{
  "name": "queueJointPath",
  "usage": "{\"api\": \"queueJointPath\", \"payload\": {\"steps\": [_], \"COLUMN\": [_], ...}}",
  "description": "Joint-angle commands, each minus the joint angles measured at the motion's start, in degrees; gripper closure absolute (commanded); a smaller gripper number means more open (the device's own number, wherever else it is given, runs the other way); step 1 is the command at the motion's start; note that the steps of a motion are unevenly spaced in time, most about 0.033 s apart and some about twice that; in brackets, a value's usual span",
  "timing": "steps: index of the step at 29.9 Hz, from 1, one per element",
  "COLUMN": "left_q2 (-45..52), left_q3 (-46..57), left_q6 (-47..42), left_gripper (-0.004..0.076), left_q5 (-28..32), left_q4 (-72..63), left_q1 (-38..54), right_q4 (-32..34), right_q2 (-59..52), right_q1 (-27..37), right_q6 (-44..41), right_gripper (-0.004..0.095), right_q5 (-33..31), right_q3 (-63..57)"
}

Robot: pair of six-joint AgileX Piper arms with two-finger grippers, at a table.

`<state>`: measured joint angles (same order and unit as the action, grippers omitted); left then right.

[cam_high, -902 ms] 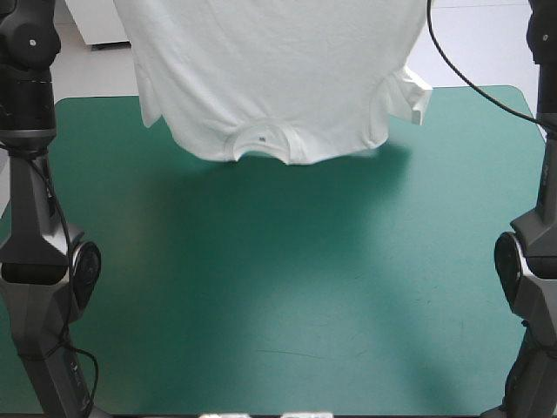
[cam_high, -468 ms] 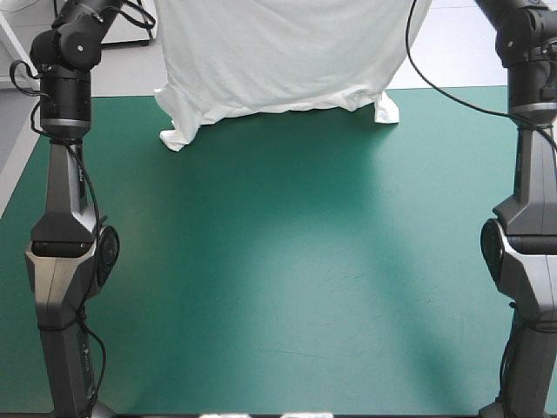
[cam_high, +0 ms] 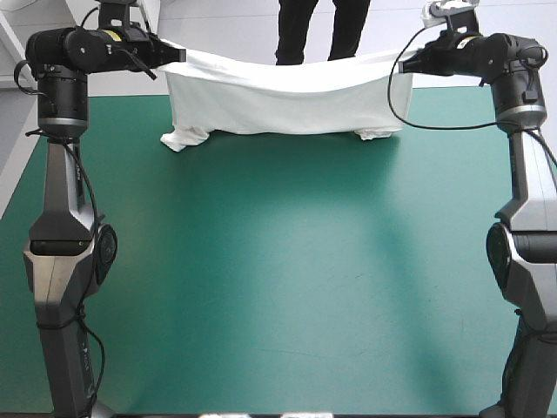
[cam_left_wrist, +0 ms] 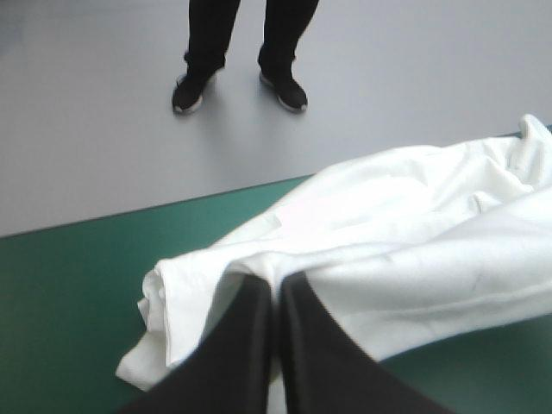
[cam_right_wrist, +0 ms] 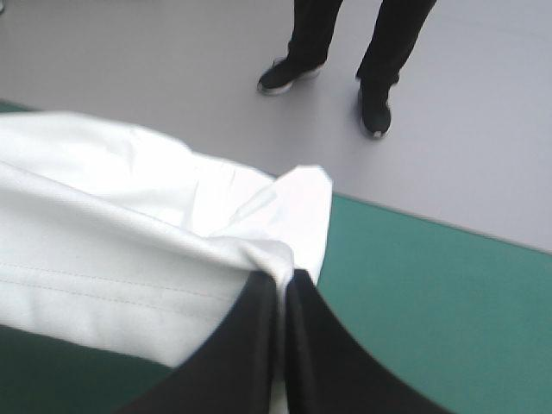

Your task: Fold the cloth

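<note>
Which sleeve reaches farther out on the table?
The sleeve below the left gripper: it splays outward on the cover, while the other sleeve sits bunched under the T-shirt.

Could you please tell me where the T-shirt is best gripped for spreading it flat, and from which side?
Probably at the two ends of its raised edge, from the outer sides, where the left hand and right hand pinch it: the T-shirt hangs stretched between them, its lower part bunched on the table.

Robotics lab, twin robot arms [cam_high: 63, 209] flanking teal-green table [cam_high: 278, 287], bare grey floor [cam_left_wrist: 388, 103]
</note>
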<state>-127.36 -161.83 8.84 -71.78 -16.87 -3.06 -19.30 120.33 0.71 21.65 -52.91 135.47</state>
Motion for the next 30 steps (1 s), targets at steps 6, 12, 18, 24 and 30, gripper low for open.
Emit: {"api": "queueJointPath", "payload": {"steps": [6,12,18,24,30], "left_q2": [5.4,15.0,25.8,36.2,46.9], "left_q3": [4.7,24.6,47.4,64.2,80.2], "left_q6": [-3.7,-0.3,0.0,0.9,1.2], "left_gripper": [0.0733,0.0733,0.0733,0.0733,0.0733], "left_q5": [-2.2,-2.1,-2.1,-2.0,-2.0], "left_q4": [-6.0,0.3,-0.6,1.2,2.9], "left_q1": [-0.7,-2.5,-2.5,-3.2,-3.2], "right_q4": [0.0,-0.3,0.2,2.4,7.1], "right_q2": [-13.6,-19.3,-24.2,-30.8,-38.0], "right_q1": [0.4,0.4,-0.1,-0.8,-2.4], "right_q6": [0.9,0.8,0.4,0.5,-0.8], "right_gripper": [0.0925,0.0925,0.0925,0.0925,0.0925], "right_q5": [-4.8,-9.1,-12.2,-13.2,-13.5], "right_q3": [-15.1,-24.9,-36.3,-47.1,-57.4]}}
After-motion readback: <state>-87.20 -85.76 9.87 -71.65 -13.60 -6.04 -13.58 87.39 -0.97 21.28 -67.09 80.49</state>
